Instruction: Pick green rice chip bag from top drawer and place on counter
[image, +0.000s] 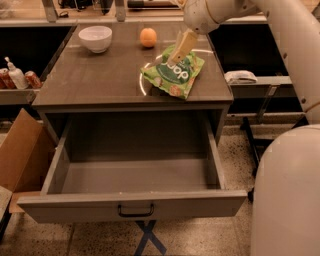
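One camera view looks down on a grey-brown desk (100, 75) filling the upper middle of the frame, with the top drawer (135, 202) pulled far out below it toward the bottom edge, its grey floor showing and its dark bar handle (135, 210) at the centre of the front panel. The green rice chip bag (176, 76) lies on the desk near its right front corner, white lettering facing up, partly covering a thin white arc (142, 82). The end effector (175, 57) reaches down from the white arm (220, 12) at upper right and hovers open above the bag, no longer holding it. A white bowl (95, 38) and an orange (148, 37) sit apart near the desk's far edge. A cardboard box (20, 150) leans at lower left, and the robot's white body (287, 195) fills the lower right.
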